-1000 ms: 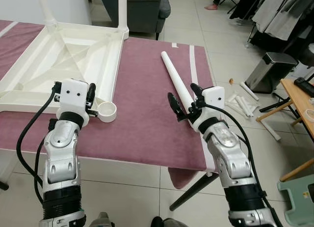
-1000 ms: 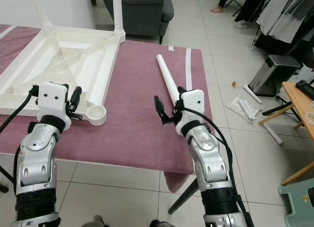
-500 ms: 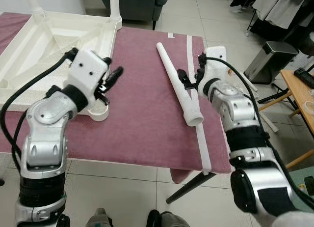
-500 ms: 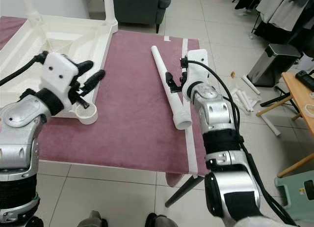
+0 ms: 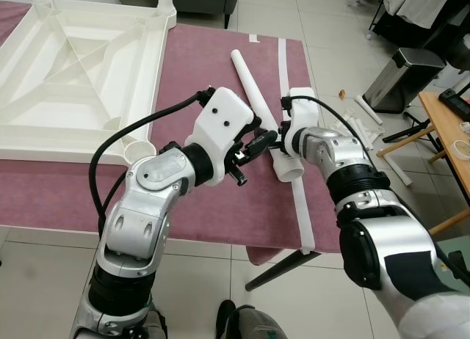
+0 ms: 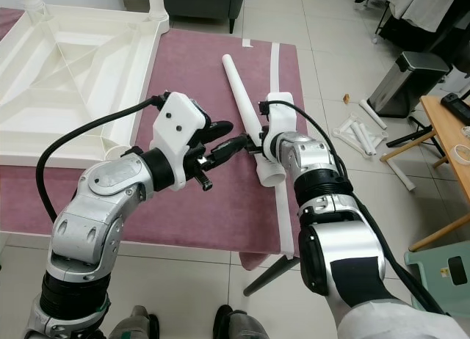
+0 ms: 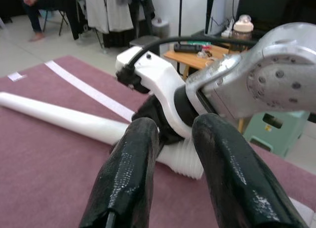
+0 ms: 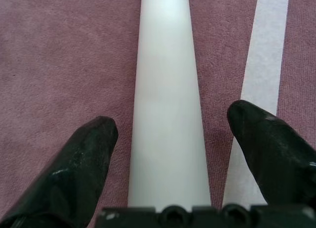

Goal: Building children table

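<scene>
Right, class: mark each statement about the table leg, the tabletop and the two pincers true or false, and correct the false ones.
1. The white table leg lies flat on the maroon cloth. True.
2. The right pincer is shut tight. False: its fingers sit open either side of the leg.
3. The upturned tabletop lies on the robot's left. True.
4. The left pincer grips the tabletop. False: it reaches toward the leg's threaded end.

Light grey tiled floor [image 5: 323, 16], glossy. Silver pedal bin [image 5: 394, 78] stands on it, loose white tubes [image 5: 367, 111] lying just beside. Wooden side table [image 5: 446, 126] near the bin – a remote on top. Dark armchair base [image 6: 202, 1] beyond. Clothes hang past the bin.
</scene>
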### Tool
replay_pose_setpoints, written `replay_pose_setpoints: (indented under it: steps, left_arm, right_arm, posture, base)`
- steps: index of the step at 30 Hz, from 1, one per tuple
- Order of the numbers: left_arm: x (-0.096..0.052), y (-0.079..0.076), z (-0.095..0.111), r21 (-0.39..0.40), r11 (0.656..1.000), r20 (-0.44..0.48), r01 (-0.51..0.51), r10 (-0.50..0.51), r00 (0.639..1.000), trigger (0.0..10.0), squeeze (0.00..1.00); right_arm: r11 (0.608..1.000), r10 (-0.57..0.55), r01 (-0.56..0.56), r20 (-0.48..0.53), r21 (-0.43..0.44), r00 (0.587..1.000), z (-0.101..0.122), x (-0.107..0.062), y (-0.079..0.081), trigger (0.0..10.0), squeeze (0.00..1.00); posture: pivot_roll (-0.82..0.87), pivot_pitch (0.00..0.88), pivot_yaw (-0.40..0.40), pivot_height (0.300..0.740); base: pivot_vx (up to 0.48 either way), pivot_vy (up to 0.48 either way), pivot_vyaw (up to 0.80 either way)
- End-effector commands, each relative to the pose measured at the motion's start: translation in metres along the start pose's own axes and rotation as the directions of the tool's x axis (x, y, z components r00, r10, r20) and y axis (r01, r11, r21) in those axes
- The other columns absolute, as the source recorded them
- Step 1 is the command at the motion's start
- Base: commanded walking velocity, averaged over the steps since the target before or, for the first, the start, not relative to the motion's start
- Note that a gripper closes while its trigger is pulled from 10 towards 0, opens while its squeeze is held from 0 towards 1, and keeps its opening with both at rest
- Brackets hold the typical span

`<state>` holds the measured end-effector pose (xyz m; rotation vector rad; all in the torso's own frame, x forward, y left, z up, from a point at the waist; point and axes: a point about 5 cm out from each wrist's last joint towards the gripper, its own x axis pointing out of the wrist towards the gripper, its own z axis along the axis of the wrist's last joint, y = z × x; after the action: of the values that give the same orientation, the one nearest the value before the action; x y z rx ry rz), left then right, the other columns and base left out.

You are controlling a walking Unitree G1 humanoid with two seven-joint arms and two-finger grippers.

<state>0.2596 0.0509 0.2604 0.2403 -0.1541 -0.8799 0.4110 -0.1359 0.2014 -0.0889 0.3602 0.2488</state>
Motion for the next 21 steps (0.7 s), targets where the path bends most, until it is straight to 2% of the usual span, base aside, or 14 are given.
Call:
replay_pose_setpoints:
  steps: [1,6,7,9,10,19,21]
  left_arm:
    - [-0.005,0.002,0.001,-0.003,0.998,-0.009,-0.059,0.059,0.998,10.0,0.00]
    - [-0.007,0.001,0.001,-0.015,0.997,-0.021,-0.072,0.072,0.997,10.0,0.00]
    - [-0.008,0.001,0.001,-0.019,0.996,-0.029,-0.082,0.081,0.996,10.0,0.00]
    - [-0.008,0.001,0.001,-0.019,0.996,-0.029,-0.082,0.081,0.996,10.0,0.00]
    - [-0.010,0.003,-0.001,-0.019,0.994,-0.042,-0.109,0.108,0.993,10.0,0.00]
    - [-0.011,0.009,-0.002,-0.020,0.988,-0.052,-0.150,0.149,0.987,10.0,0.00]
    - [-0.011,0.011,-0.001,-0.023,0.986,-0.061,-0.163,0.162,0.985,10.0,0.00]
  right_arm:
    - [1.000,-0.013,0.013,-0.071,0.003,0.997,-0.020,0.004,0.001,10.0,0.00]
    - [1.000,0.003,-0.003,-0.095,0.003,0.996,-0.025,0.006,0.004,10.0,0.00]
    - [1.000,0.016,-0.016,-0.108,0.004,0.994,-0.027,0.007,0.007,8.9,0.00]
    - [1.000,0.016,-0.016,-0.108,0.004,0.994,-0.027,0.007,0.007,8.9,0.00]
    - [0.998,0.052,-0.046,-0.134,0.051,0.990,-0.031,0.008,0.013,0.0,0.00]
    - [0.993,0.069,-0.054,-0.145,0.104,0.987,-0.031,0.008,0.013,0.0,0.00]
    - [0.989,0.071,-0.056,-0.111,0.136,0.991,-0.022,0.008,0.012,0.0,0.00]
  posture:
    - [0.16,0.231,-0.078,0.740]
    - [0.16,0.235,-0.079,0.740]
    - [0.17,0.237,-0.081,0.740]
    - [0.17,0.237,-0.081,0.740]
    - [0.17,0.237,-0.085,0.740]
    - [0.16,0.235,-0.087,0.740]
    - [0.15,0.232,-0.084,0.740]
  base:
    - [0.000,0.000,0.00]
    - [0.000,0.000,0.00]
    - [0.000,0.000,0.00]
    - [0.000,0.000,0.00]
    - [0.000,0.000,0.00]
    - [0.000,0.000,0.00]
    - [0.000,0.000,0.00]
